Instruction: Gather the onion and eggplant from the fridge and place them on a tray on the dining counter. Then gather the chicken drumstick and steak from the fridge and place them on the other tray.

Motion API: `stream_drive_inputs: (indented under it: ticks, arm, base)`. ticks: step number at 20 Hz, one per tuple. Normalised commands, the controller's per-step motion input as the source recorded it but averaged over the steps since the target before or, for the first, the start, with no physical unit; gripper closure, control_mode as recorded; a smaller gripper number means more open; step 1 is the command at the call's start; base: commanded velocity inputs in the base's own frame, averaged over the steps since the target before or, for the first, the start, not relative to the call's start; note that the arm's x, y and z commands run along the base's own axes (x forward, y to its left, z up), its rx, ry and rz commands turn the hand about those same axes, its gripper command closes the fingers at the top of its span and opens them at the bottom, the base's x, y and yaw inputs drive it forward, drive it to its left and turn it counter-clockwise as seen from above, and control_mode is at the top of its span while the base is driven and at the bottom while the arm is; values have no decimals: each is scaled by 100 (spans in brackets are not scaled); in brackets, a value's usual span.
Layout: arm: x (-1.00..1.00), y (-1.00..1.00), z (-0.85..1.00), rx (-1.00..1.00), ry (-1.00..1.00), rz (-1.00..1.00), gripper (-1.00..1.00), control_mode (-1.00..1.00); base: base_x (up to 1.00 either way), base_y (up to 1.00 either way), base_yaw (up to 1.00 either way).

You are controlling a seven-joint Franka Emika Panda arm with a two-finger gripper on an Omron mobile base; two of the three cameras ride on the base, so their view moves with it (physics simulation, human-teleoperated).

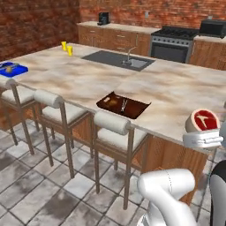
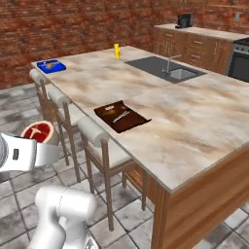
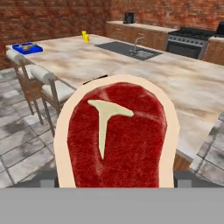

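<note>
The steak (image 3: 116, 135), a red slab with a pale fat rim, stands on edge between my gripper's (image 3: 116, 177) fingers, which are shut on it. From the base views the steak (image 1: 202, 120) (image 2: 38, 132) hangs off the near edge of the dining counter (image 1: 176, 88) (image 2: 194, 131), level with its top. The dark brown tray (image 1: 123, 106) (image 2: 121, 116) lies near the counter's front edge, well away from the gripper (image 1: 204, 132) (image 2: 41, 146). A silver utensil lies on the tray; what else may lie there is too small to tell. The fridge, onion, eggplant and chicken drumstick are out of view.
Three stools (image 1: 112, 126) (image 2: 92, 133) line the counter's front. A small blue tray (image 1: 11, 69) (image 2: 51, 65) sits at the far end, and yellow items (image 1: 67, 47) stand near the sink (image 1: 119, 58). A stove (image 1: 174, 42) stands at the back wall.
</note>
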Motion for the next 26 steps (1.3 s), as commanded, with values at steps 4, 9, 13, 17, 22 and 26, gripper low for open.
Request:
stream_drive_inputs:
  ticks: [4,9,13,17,22,26]
  arm:
    - [0,0,0,0,0,0,100,100]
    - [0,0,0,0,0,0,100,100]
    - [0,0,0,0,0,0,100,100]
    - [0,0,0,0,0,0,100,100]
    - [0,0,0,0,0,0,100,100]
    - [0,0,0,0,0,0,100,100]
  base:
    - [46,63,-53]
    - [19,76,-49]
    - [18,80,-47]
    - [22,77,-46]
    - [51,65,-42]
    - [66,59,-36]
